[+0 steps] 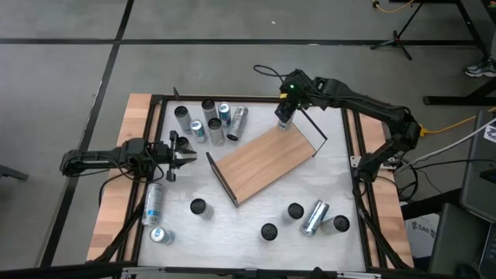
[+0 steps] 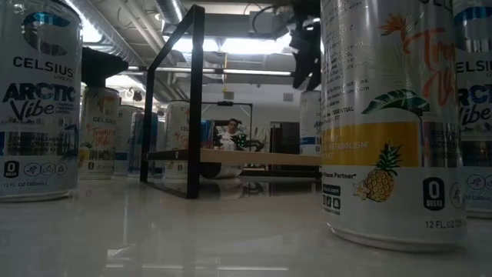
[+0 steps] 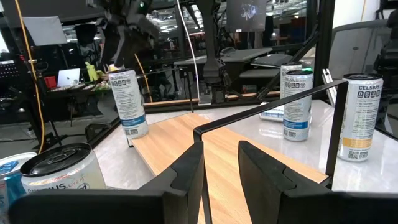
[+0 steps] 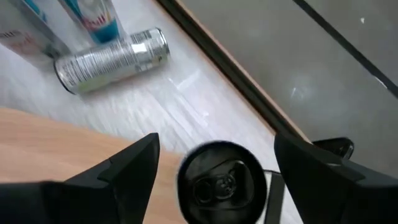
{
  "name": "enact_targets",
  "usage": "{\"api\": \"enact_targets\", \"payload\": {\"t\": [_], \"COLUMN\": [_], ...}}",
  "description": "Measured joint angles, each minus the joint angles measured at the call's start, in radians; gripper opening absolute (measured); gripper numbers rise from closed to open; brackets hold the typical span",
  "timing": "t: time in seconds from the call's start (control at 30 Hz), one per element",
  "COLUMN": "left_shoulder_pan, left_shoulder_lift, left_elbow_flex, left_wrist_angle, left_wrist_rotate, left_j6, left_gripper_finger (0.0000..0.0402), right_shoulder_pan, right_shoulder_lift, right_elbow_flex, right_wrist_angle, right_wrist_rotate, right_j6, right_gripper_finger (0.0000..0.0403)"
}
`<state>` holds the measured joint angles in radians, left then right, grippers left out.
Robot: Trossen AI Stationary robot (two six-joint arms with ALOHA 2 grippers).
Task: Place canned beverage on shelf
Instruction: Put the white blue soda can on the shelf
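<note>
The right hand (image 1: 284, 116) hangs over a can (image 1: 283, 122) standing on the shelf (image 1: 263, 163), fingers apart, seemingly not touching; the left hand (image 1: 188, 157) waits partly open.

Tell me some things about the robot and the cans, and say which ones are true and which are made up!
1. The right hand is above a can standing on the shelf. True.
2. The right hand's fingers are squeezed tight on that can. False: they stand apart on either side of it.
3. The left hand is holding a can. False: it is partly open and holds nothing.
4. A can lies on its side near the right edge. True.
5. The shelf is full of cans. False: only one stands on it.
</note>
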<state>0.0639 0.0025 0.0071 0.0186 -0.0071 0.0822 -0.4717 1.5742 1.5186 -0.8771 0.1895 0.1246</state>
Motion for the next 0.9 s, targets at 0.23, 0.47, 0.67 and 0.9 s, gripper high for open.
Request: {"api": "enact_targets", "payload": {"t": [0.23,0.47,0.67,0.9], "left_shoulder_pan": [0.000,0.000,0.000,0.000], "left_shoulder_lift": [0.000,0.000,0.000,0.000], "left_elbow_flex": [0.000,0.000,0.000,0.000], "left_wrist_angle": [0.059,0.282,0.433,0.454], "left_wrist_rotate": [-0.002,-0.059,-0.107,-0.189], "left_j6": [-0.002,-0.015,-0.049,-0.103], "left_gripper_finger": [0.0092,0.0092,0.0092,0.0130], "right_shoulder_pan": [0.001,0.001,0.001,0.001], "right_shoulder_lift": [0.000,0.000,0.000,0.000], "right_elbow_flex": [0.081,0.106,0.105,0.105], "right_wrist_angle": [-0.001,0.031,0.046,0.047], "right_wrist_rotate": [0.000,-0.001,-0.061,-0.095], "right_j6": [0.000,0.000,0.000,0.001], "right_gripper_finger": [0.0308,0.0308,0.0308,0.0308]}}
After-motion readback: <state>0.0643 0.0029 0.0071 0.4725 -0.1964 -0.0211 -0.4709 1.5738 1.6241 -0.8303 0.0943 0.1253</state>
